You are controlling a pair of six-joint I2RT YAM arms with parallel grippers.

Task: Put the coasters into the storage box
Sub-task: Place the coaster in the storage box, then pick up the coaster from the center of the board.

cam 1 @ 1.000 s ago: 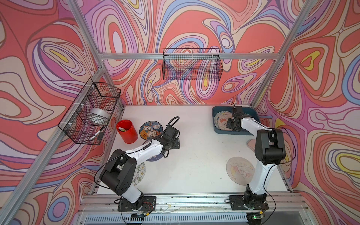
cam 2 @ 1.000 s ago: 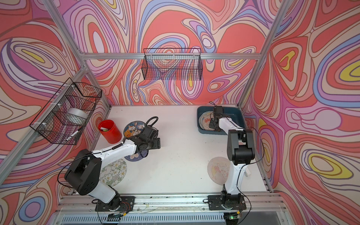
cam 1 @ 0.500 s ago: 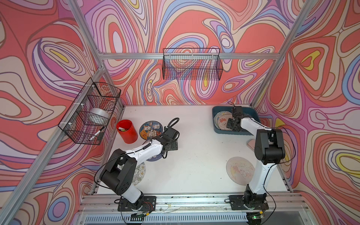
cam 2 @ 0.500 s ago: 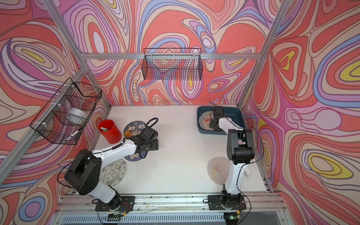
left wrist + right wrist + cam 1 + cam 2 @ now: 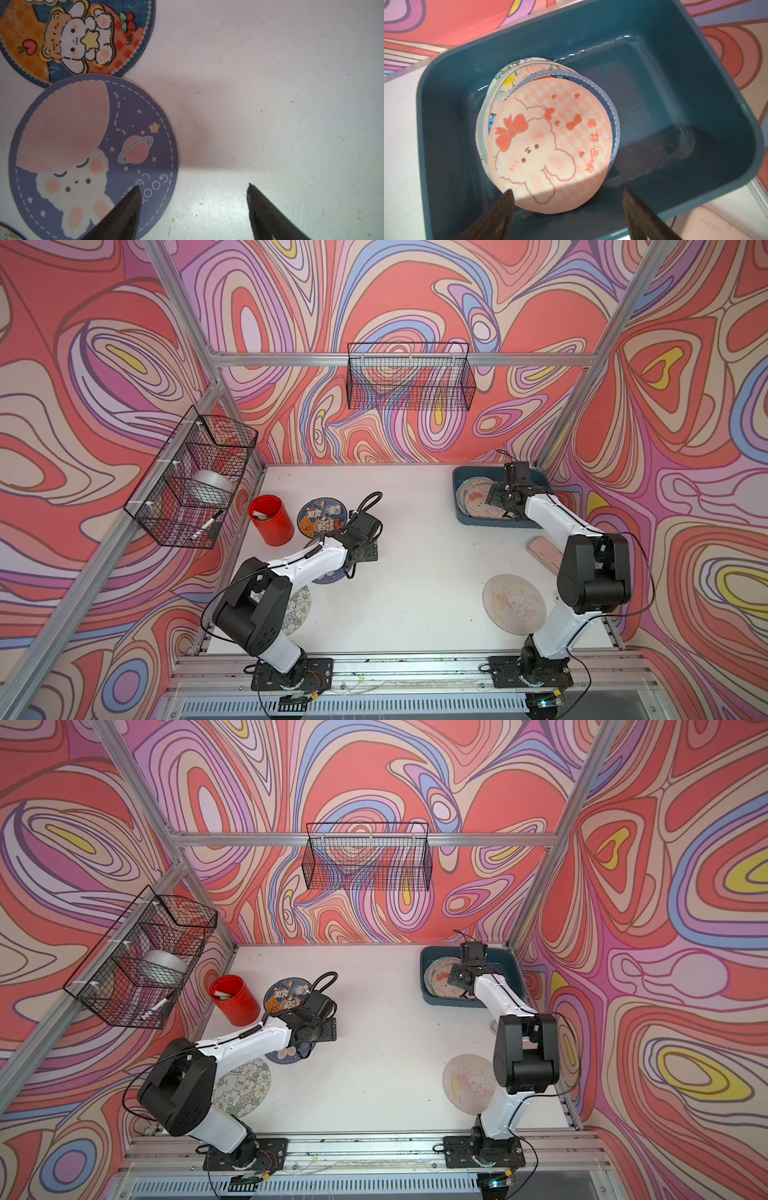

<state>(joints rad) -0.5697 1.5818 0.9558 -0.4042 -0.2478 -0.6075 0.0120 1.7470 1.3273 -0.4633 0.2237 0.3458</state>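
The teal storage box (image 5: 490, 523) (image 5: 440, 1003) (image 5: 446, 104) stands at the back right. Several coasters lie stacked in it, a pink rabbit one (image 5: 550, 145) (image 5: 478, 501) on top. My right gripper (image 5: 568, 195) hangs open just above that stack, holding nothing. My left gripper (image 5: 193, 187) is open low over the table. One of its fingers (image 5: 124, 209) is over the edge of a purple rabbit-and-planet coaster (image 5: 93, 155) (image 5: 332, 578). A dark blue bear coaster (image 5: 72, 37) (image 5: 322, 516) touches it. A floral coaster (image 5: 299, 610) and a pale coaster (image 5: 513, 603) lie near the front.
A red cup (image 5: 270, 520) stands left of the bear coaster. Black wire baskets hang on the back wall (image 5: 409, 381) and the left wall (image 5: 195, 485). A pink flat piece (image 5: 546, 553) lies by the right wall beside my right arm.
My right gripper has opened over the storage box and the pink rabbit coaster now lies free on the stack. The left arm has barely shifted.
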